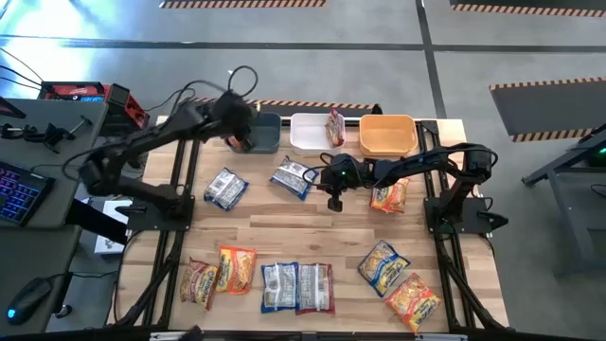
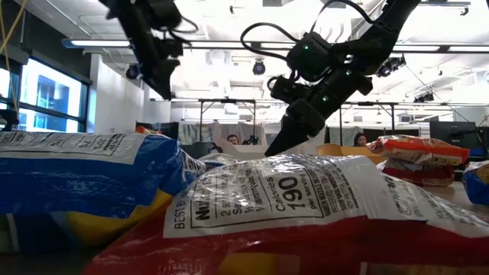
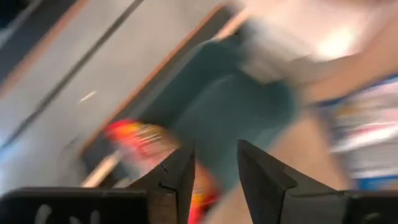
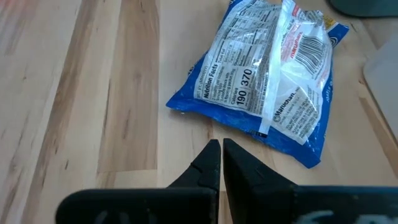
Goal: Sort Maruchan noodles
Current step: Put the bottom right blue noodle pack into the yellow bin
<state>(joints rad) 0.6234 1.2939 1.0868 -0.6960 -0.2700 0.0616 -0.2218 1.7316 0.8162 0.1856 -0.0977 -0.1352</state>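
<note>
Several Maruchan noodle packets lie flat on the wooden table: blue-white ones (image 1: 225, 188) (image 1: 294, 177), a yellow-orange one (image 1: 389, 196) and a row by the near edge (image 1: 279, 287). One reddish packet (image 1: 334, 128) stands in the white bin (image 1: 308, 140). My left gripper (image 1: 241, 140) (image 3: 214, 165) hangs open above the dark-blue bin's (image 1: 269, 133) left end. An orange-red packet (image 3: 140, 138) lies blurred below it beside that bin. My right gripper (image 1: 333, 201) (image 4: 221, 149) is shut, slanting down, its tips just short of the blue packet (image 4: 267, 87).
Dark-blue, white and orange (image 1: 388, 135) bins stand in a row along the far edge. The middle of the table (image 1: 284, 227) is bare wood. In the low view, packets (image 2: 290, 198) fill the foreground. People sit in the room behind (image 2: 231, 140).
</note>
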